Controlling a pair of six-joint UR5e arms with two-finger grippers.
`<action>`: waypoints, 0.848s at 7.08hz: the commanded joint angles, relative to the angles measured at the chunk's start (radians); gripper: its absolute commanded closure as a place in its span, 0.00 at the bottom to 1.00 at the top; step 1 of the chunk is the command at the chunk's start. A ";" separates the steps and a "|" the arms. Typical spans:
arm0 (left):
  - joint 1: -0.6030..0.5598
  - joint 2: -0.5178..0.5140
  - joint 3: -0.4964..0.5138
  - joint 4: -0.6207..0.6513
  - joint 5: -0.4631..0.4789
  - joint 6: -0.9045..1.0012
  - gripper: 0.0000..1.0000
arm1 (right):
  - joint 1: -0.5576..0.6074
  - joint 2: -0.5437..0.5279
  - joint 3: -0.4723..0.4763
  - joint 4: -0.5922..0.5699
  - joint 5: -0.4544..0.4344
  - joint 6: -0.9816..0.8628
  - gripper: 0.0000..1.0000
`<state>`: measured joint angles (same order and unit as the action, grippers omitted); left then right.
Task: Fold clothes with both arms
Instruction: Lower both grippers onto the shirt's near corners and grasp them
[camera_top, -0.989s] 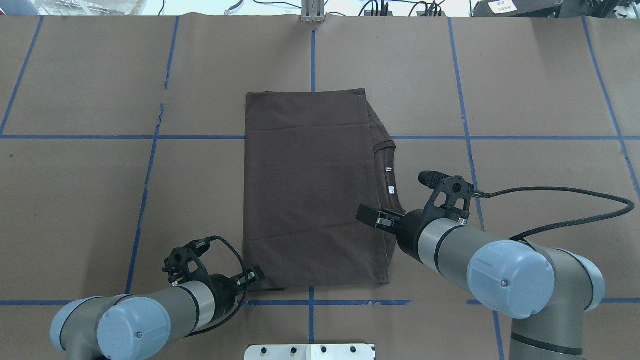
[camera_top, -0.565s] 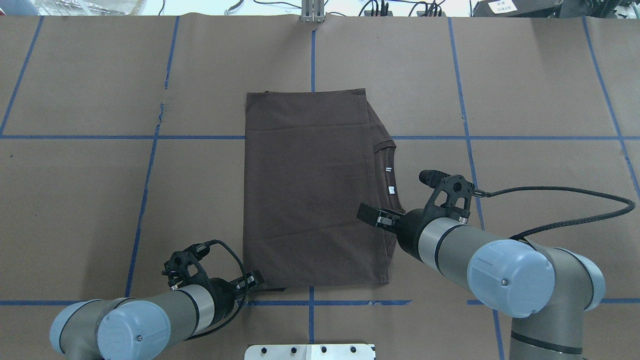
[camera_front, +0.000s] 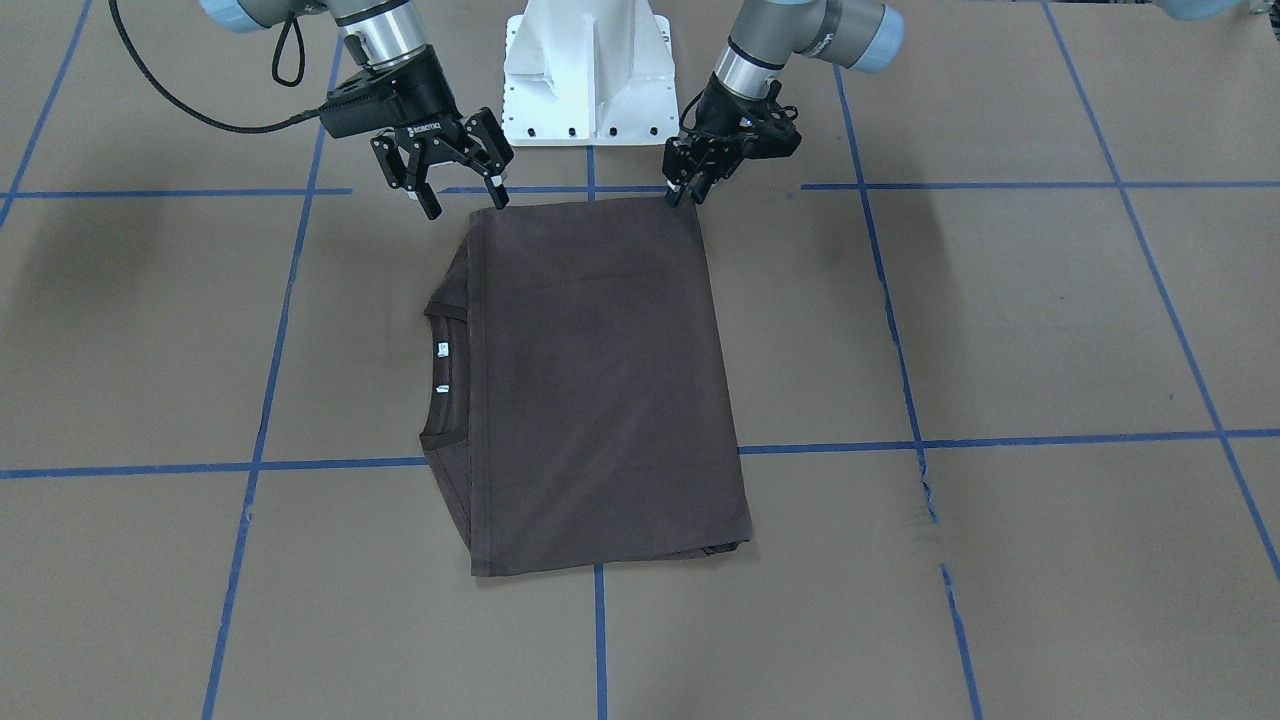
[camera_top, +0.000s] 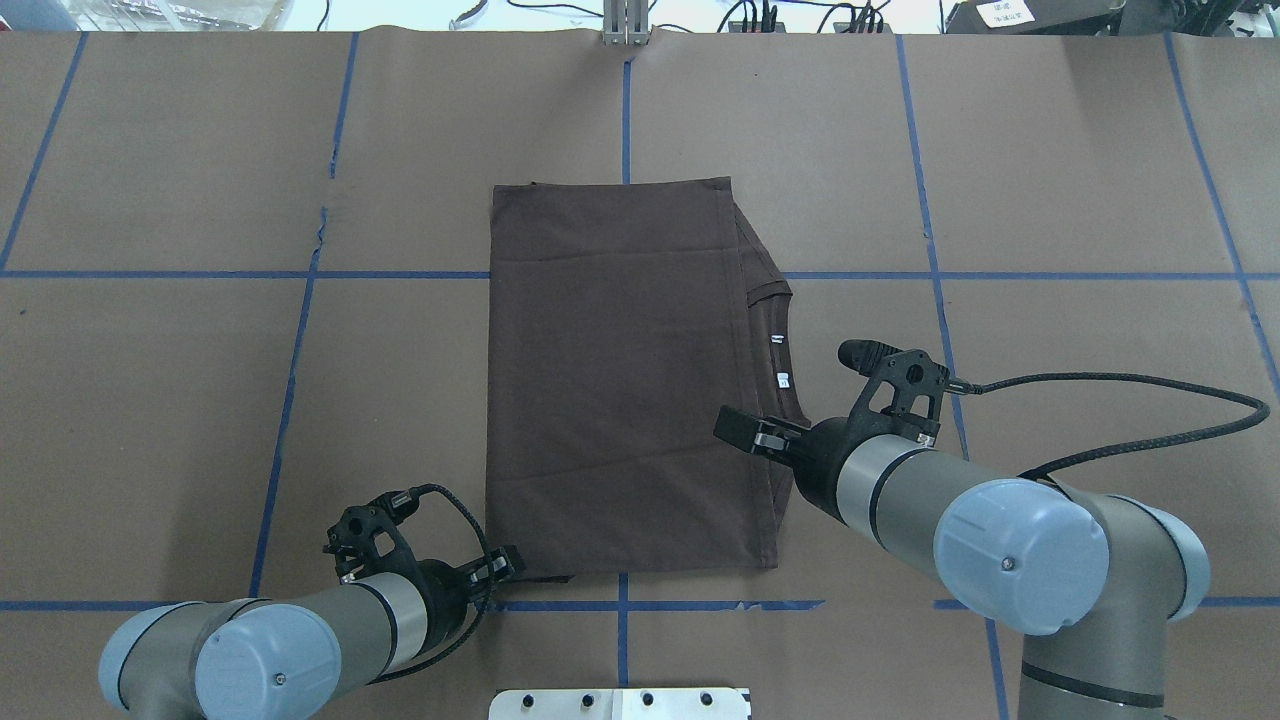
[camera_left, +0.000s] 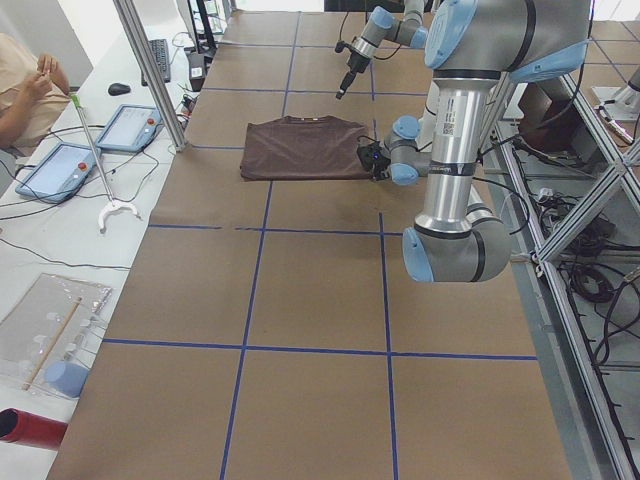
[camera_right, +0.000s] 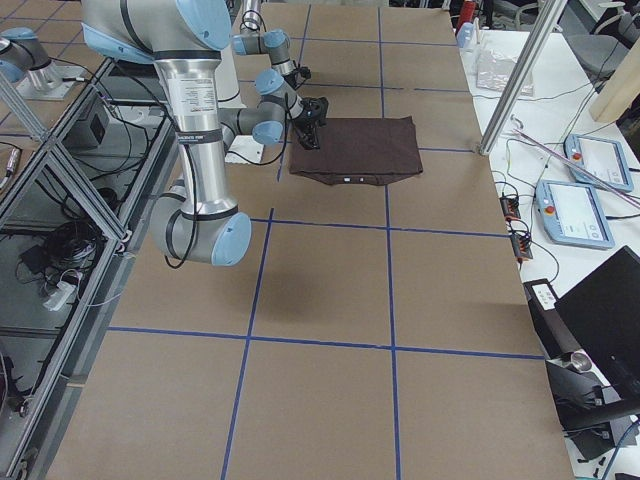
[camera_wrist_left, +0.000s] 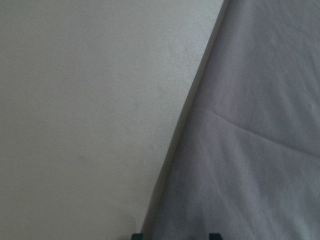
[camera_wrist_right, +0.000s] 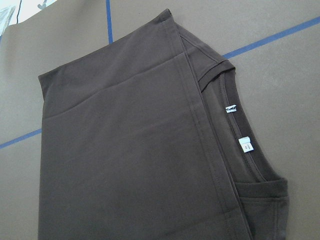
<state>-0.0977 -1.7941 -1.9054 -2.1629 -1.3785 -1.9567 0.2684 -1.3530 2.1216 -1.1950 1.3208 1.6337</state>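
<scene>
We are looking at the brown T-shirt (camera_top: 620, 380), which is lying folded into a flat, upright rectangle around the middle of the bench (camera_top: 200, 400), its long sides running away from the robot. The folded panel is covering most of it, and on the robot's right side the ribbed collar (camera_wrist_right: 239, 126) is peeking out from under that panel, showing two small white labels (camera_wrist_right: 246, 145). The left claw (camera_top: 510, 560) is sitting low at the shirt's near left corner, the one closest to the robot. In the left wrist view two dark fingertips are showing a little apart at the bottom edge, with the shirt's edge running up between them, so we are reading this claw as apart and not clamped on the cloth. The right claw (camera_front: 465, 205) is hanging above the near right part of the shirt, just beside the near end of the collar. Its fingers are spreading wide and touching nothing. The left arm (camera_top: 300, 640) is coming in low along the near edge, while the right arm (camera_top: 1000, 540) is reaching in from higher up, trailing a black cable (camera_top: 1150, 380). Blue tape lines (camera_top: 625, 120) are crossing the brown bench cover in a grid. The white base (camera_front: 588, 70) is standing between the two arms. In the left side view a person (camera_left: 25, 80) is sitting at a side table with two tablets (camera_left: 60, 170).
</scene>
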 joint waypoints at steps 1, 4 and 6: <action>0.001 -0.001 -0.001 0.000 -0.002 0.002 0.46 | 0.000 0.000 0.000 0.000 0.000 0.000 0.00; 0.003 -0.010 0.002 0.000 0.004 -0.008 0.77 | 0.000 0.000 0.000 0.000 0.000 0.002 0.00; 0.004 -0.010 0.000 0.000 0.003 -0.002 0.91 | 0.000 0.000 0.000 0.000 0.000 0.000 0.00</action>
<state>-0.0949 -1.8029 -1.9047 -2.1629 -1.3759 -1.9607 0.2684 -1.3530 2.1215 -1.1950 1.3208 1.6343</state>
